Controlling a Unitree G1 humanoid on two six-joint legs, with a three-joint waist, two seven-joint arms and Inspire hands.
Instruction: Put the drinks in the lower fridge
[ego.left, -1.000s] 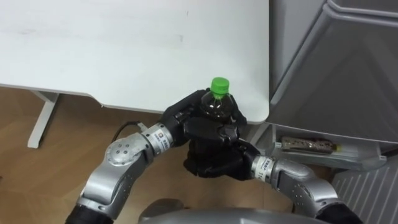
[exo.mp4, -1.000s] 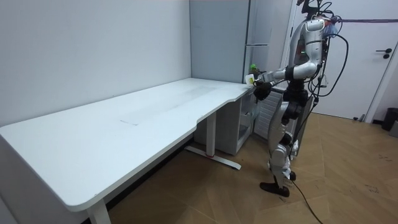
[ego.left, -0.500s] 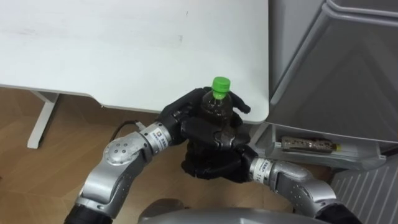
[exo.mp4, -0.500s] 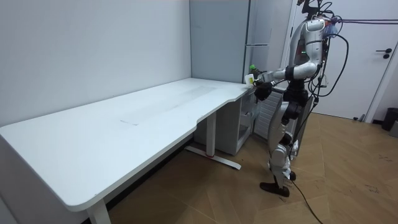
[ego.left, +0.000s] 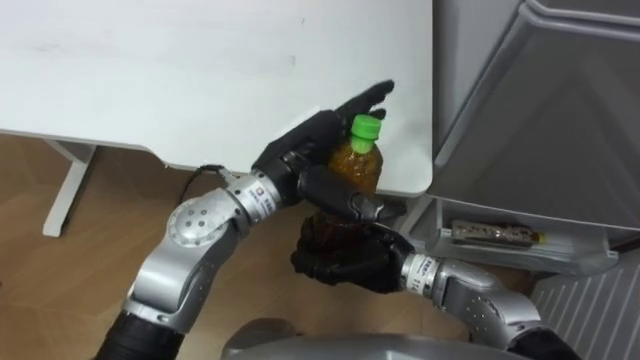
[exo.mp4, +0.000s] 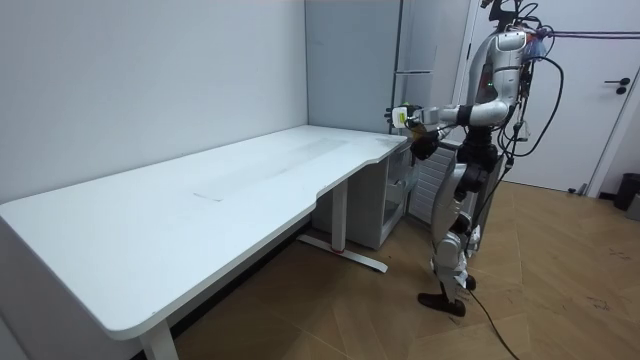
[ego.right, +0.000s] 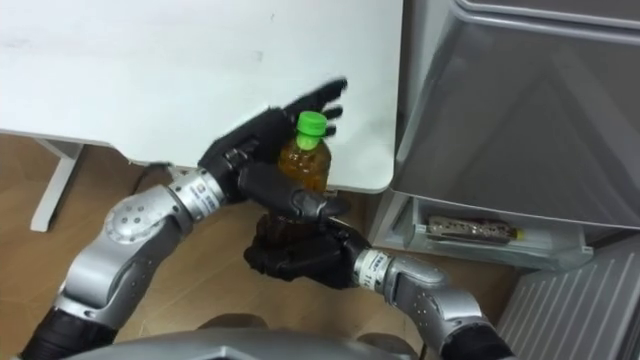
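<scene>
A bottle of brown drink with a green cap stands upright in front of me, over the white table's near corner. My right hand is curled round its lower part from below. My left hand lies behind the bottle's neck with its fingers stretched straight out over the table, and its thumb crosses the bottle's front. In the room view I stand at the table's far corner beside the fridge, holding the bottle out at waist height.
The grey fridge stands right of the table. Below it an open drawer holds a bottle lying on its side. A table leg stands on the wooden floor at the left.
My left hand has let go of the bottle: its fingers have uncurled and stretched out over the table. The bottle has risen slightly in my right hand.
</scene>
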